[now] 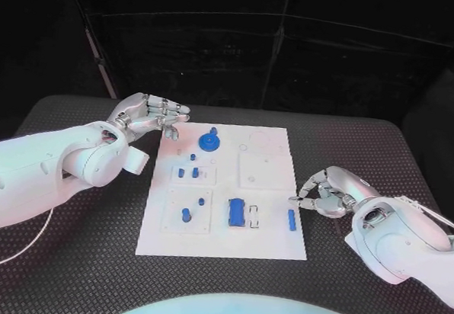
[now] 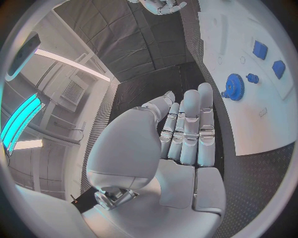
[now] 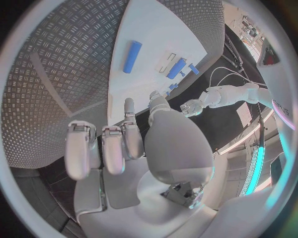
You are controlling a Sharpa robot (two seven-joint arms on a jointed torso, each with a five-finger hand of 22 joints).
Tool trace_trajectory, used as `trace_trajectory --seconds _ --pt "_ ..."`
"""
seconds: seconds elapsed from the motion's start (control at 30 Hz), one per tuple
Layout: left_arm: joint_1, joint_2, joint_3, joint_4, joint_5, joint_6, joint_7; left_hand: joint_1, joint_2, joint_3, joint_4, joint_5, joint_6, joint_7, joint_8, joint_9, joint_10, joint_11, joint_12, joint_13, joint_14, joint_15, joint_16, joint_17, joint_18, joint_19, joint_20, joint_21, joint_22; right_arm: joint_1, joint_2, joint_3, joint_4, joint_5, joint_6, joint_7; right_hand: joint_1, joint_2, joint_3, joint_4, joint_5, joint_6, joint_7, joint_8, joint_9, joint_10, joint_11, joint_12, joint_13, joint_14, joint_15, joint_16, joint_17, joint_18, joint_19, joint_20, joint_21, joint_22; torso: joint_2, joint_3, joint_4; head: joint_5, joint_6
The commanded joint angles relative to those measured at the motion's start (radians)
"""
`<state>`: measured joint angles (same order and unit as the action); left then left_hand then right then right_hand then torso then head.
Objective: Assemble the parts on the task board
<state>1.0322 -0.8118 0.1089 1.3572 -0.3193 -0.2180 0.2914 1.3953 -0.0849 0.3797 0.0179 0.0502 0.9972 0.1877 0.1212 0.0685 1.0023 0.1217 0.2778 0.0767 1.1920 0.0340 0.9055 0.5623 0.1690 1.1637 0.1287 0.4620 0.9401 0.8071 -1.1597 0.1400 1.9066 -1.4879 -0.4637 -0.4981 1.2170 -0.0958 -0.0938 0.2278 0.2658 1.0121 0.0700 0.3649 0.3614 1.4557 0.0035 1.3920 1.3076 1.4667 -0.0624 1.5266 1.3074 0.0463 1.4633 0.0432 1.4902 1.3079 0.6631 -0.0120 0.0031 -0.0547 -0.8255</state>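
Note:
The white task board [image 1: 223, 237] lies in the middle of the table. A blue gear [image 1: 210, 139] stands at its far end, with small blue pegs [image 1: 190, 172] below it. A blue block [image 1: 238, 212] and a slim blue bar [image 1: 292, 220] lie near the front right. My left hand [image 1: 150, 114] hovers at the board's far left corner, fingers stretched out side by side [image 2: 186, 124], holding nothing; the gear [image 2: 235, 87] is just beyond them. My right hand [image 1: 322, 192] sits at the board's right edge, fingers [image 3: 114, 148] curled in, with nothing in them, just behind the bar [image 3: 131, 56].
Black ribbed matting [image 1: 382, 155] covers the table around the board. A white cable [image 1: 2, 242] runs along the left side under my left arm. Another blue piece [image 1: 185, 214] stands in the board's front left panel.

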Motion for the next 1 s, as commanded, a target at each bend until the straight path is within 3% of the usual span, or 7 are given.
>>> trace_trajectory --seconds 0.03,0.17,0.57,0.8,1.0 --pt "0.001 0.000 0.001 0.002 0.004 0.006 0.006 -0.007 0.000 -0.005 0.001 0.004 -0.004 -0.001 0.003 -0.001 -0.005 -0.001 0.007 0.000 -0.009 0.000 -0.006 -0.001 0.013 -0.001 0.003 -0.005 -0.001 0.000 0.007 0.000 -0.008 -0.087 0.112 -0.069 -0.007 -0.013 -0.020 0.008 -0.022 0.006 0.001 -0.002 0.005 -0.003 -0.009 -0.012 0.067 0.081 -0.009 -0.007 0.150 -0.008 0.031 -0.006 -0.007 0.079 -0.004 -0.0005 -0.0030 -0.002 -0.002" --pt "0.000 0.001 0.000 0.000 0.004 0.007 0.006 -0.007 0.000 -0.005 0.001 0.004 -0.004 -0.001 0.003 -0.001 -0.005 -0.001 0.007 0.000 -0.009 0.000 -0.006 -0.001 0.013 -0.001 0.003 -0.005 -0.001 -0.003 0.019 -0.001 -0.021 -0.101 0.146 -0.090 -0.006 -0.018 -0.033 0.016 -0.039 0.006 0.000 -0.005 0.010 -0.005 -0.009 -0.015 0.065 0.080 -0.009 -0.008 0.147 -0.008 0.030 -0.006 -0.009 0.077 -0.006 -0.0010 -0.0033 -0.002 0.000" --pt "-0.002 0.000 0.000 -0.001 0.004 0.008 0.005 -0.007 0.000 -0.005 0.001 0.004 -0.004 -0.001 0.003 -0.001 -0.005 -0.001 0.007 0.000 -0.009 0.000 -0.006 -0.001 0.013 -0.001 0.003 -0.005 -0.001 -0.014 0.053 -0.001 -0.037 -0.123 0.169 -0.103 0.010 -0.018 -0.039 0.017 -0.036 0.009 0.000 -0.006 0.016 -0.003 -0.009 -0.013 0.068 0.081 -0.010 -0.008 0.150 -0.008 0.032 -0.007 -0.007 0.080 -0.005 -0.0011 -0.0021 -0.005 -0.003" --pt "-0.002 0.001 0.000 -0.002 0.004 0.008 0.005 -0.007 0.000 -0.005 0.001 0.004 -0.004 -0.001 0.003 -0.001 -0.005 -0.001 0.007 0.000 -0.009 0.000 -0.006 -0.001 0.013 -0.001 0.003 -0.005 -0.001 -0.032 0.068 -0.001 -0.041 -0.124 0.211 -0.103 0.035 -0.010 -0.043 0.013 -0.035 0.019 -0.004 -0.003 0.027 -0.001 -0.012 -0.011 0.070 0.081 -0.012 -0.007 0.152 -0.008 0.031 -0.008 -0.008 0.080 -0.005 -0.0015 -0.0045 -0.004 -0.006" --pt "-0.002 0.001 0.000 -0.001 0.004 0.008 0.003 -0.007 0.001 -0.005 0.001 0.004 -0.004 -0.001 0.004 -0.001 -0.006 -0.001 0.008 0.000 -0.009 0.000 -0.006 -0.001 0.013 -0.001 0.004 -0.005 -0.002 -0.041 0.077 -0.002 -0.045 -0.124 0.225 -0.101 0.068 0.005 -0.044 -0.003 -0.018 0.022 -0.005 -0.003 0.038 0.000 -0.014 -0.011 0.072 0.082 -0.014 -0.006 0.154 -0.008 0.031 -0.010 -0.009 0.080 -0.005 -0.0010 -0.0027 -0.004 -0.011"
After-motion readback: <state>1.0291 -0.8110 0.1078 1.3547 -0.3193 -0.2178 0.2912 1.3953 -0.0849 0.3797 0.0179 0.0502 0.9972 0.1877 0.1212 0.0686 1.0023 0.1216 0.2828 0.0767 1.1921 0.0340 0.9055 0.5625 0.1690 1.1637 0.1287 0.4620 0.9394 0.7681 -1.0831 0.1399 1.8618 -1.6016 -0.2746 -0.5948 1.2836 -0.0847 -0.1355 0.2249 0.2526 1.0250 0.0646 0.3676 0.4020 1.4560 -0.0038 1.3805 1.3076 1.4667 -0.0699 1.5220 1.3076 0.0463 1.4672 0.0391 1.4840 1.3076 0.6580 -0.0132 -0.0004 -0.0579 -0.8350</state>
